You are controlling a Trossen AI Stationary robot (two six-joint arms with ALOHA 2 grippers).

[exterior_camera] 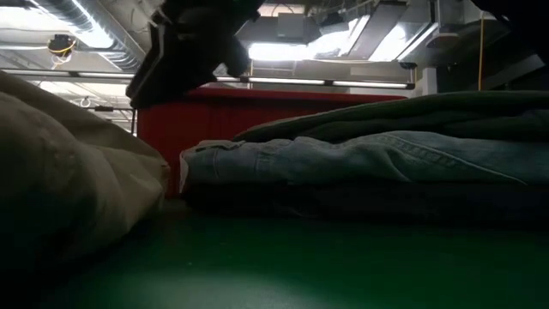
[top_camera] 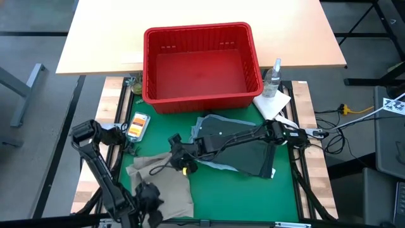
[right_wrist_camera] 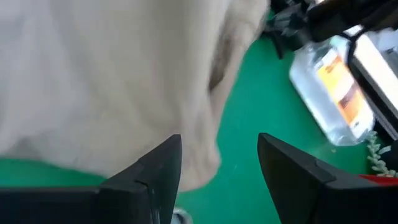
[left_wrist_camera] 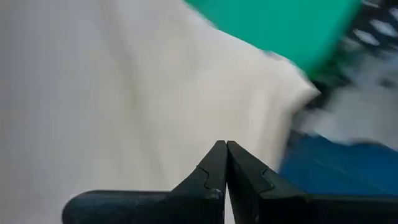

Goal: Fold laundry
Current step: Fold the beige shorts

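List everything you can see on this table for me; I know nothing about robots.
Basket: one, red plastic, far side of the mat, nothing visible inside.
Spray bottle: one, clear, upright right of the basket.
Cloth sheet: one, white, beside the spray bottle.
Small bottle: one, clear with orange label, lying at the mat's left edge.
Beige garment: one, khaki, crumpled near the front left.
Olive garment: one, dark green, mid-mat, on top of the pile.
Denim: one, light blue, under the olive piece.
Mat: one, green, covering the table.
Left pincer: black, shut, at the beige garment.
Right pincer: black, open, above the beige garment's edge.
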